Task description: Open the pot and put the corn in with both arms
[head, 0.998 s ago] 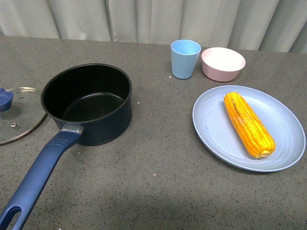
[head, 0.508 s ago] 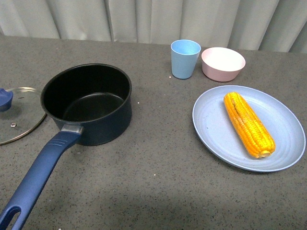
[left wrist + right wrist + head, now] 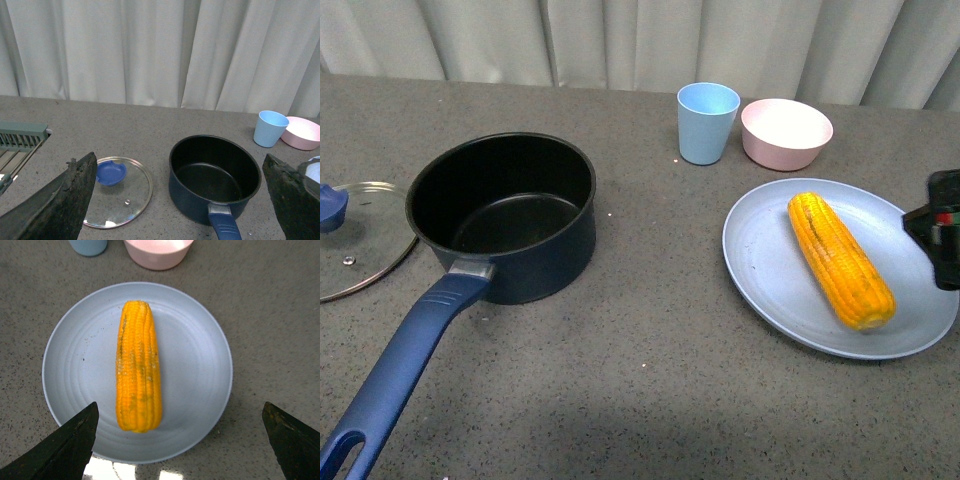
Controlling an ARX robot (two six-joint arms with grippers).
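Observation:
The dark navy pot [image 3: 505, 215] stands open and empty at the left, its long blue handle [image 3: 400, 365] pointing toward me. Its glass lid [image 3: 355, 240] with the blue knob lies flat on the table beside it, at the far left. The corn [image 3: 840, 260] lies on a pale blue plate [image 3: 760, 270] at the right. My right gripper [image 3: 942, 228] is open at the plate's right edge, above the plate; its wrist view shows the corn [image 3: 139, 366] between the spread fingers [image 3: 67, 450]. My left gripper is open and out of the front view; its wrist view shows the pot [image 3: 215, 177] and lid [image 3: 120, 192].
A light blue cup [image 3: 708, 122] and a pink bowl [image 3: 786, 133] stand behind the plate. A green rack [image 3: 20, 142] shows at the table's edge in the left wrist view. Curtains hang behind the grey table [image 3: 650, 330].
My right gripper has come into the front view at the right edge, by the plate. The pot, lid and corn have not moved.

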